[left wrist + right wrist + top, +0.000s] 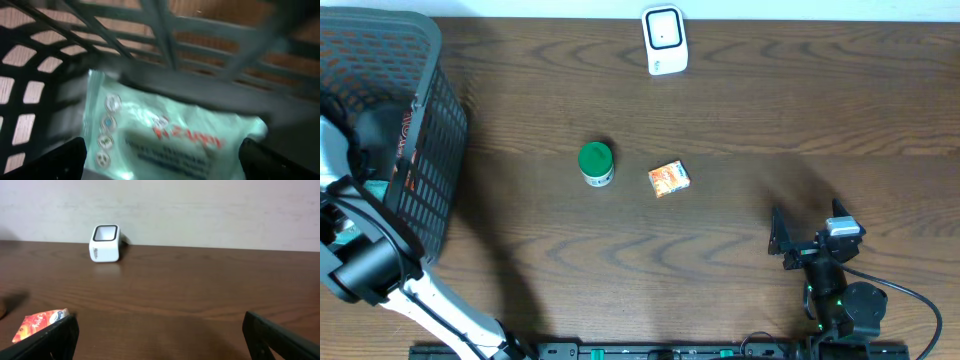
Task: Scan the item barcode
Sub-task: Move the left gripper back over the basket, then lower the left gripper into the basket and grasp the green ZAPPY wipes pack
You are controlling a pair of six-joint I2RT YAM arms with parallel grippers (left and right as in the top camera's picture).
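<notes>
My left gripper (162, 162) is down inside the dark mesh basket (432, 170), open, its two black fingers (47, 162) standing either side of a pale mint packet (165, 130) with red lettering. The view is blurred, and I cannot tell whether the fingers touch the packet. No barcode shows on it. The white scanner (665, 40) stands at the table's far edge, and is also seen in the right wrist view as the scanner (105, 243). My right gripper (808, 230) rests open near the front right, with nothing between its fingers (280, 340).
A green-lidded jar (596, 163) and a small orange box (669, 179) sit mid-table. The orange box (40, 322) lies just beyond my right gripper's left finger. The basket's walls (200, 30) close in around my left gripper.
</notes>
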